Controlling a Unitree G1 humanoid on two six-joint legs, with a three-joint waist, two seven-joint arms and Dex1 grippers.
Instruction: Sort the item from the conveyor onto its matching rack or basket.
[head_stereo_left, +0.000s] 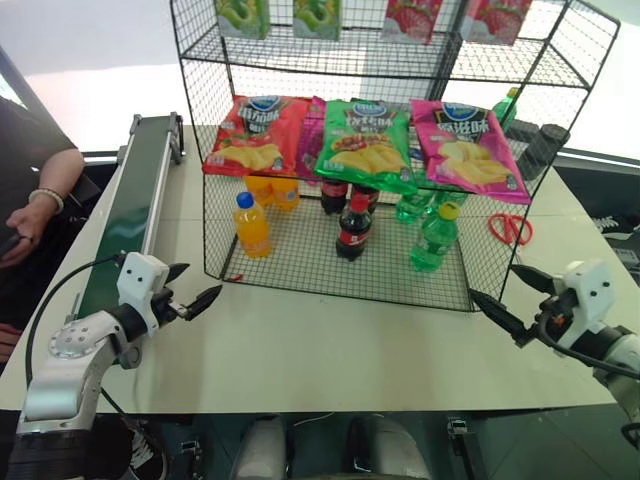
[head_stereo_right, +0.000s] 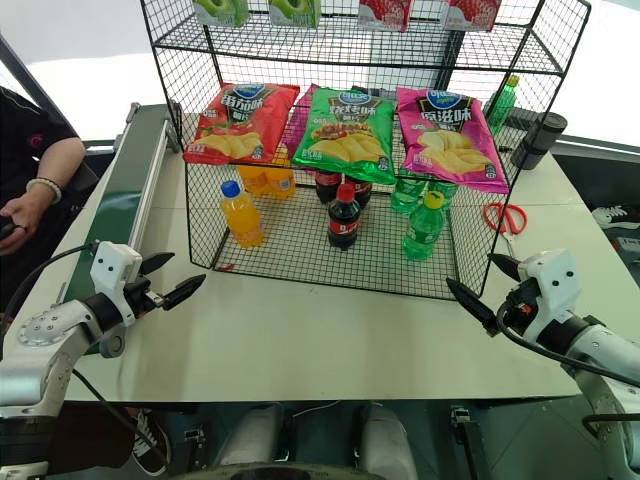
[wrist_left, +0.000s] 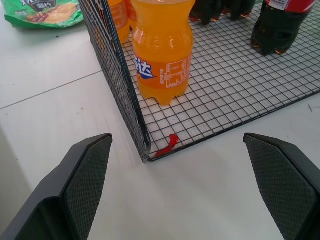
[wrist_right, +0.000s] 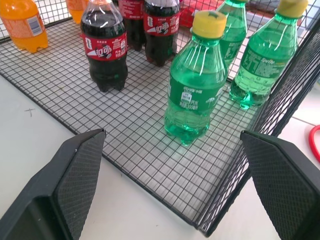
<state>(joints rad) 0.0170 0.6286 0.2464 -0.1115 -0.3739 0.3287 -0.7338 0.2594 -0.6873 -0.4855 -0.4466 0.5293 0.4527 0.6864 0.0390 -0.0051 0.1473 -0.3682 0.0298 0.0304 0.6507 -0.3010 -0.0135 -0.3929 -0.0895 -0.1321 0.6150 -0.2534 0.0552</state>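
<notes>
The left gripper holds its jaws spread wide with nothing between them, hovering above the white counter just before the front left corner of the black wire rack. The right gripper is likewise wide open and empty, poised near the rack's front right corner.

The left wrist view shows, past the fingers, a scrap of red at the rack's corner and an orange drink bottle standing just inside the mesh. The right wrist view looks into the bottom tier from the other side: three cola bottles with red labels and, nearer, the green soda bottle.

That bottle is translucent green with a yellow cap and a green label, standing upright on the bottom tier towards its right front, with more green bottles behind it.

The head views add the dark green conveyor along the counter's left edge, crisp bags on the middle tier, red scissors right of the rack, and a person's hand at far left.
</notes>
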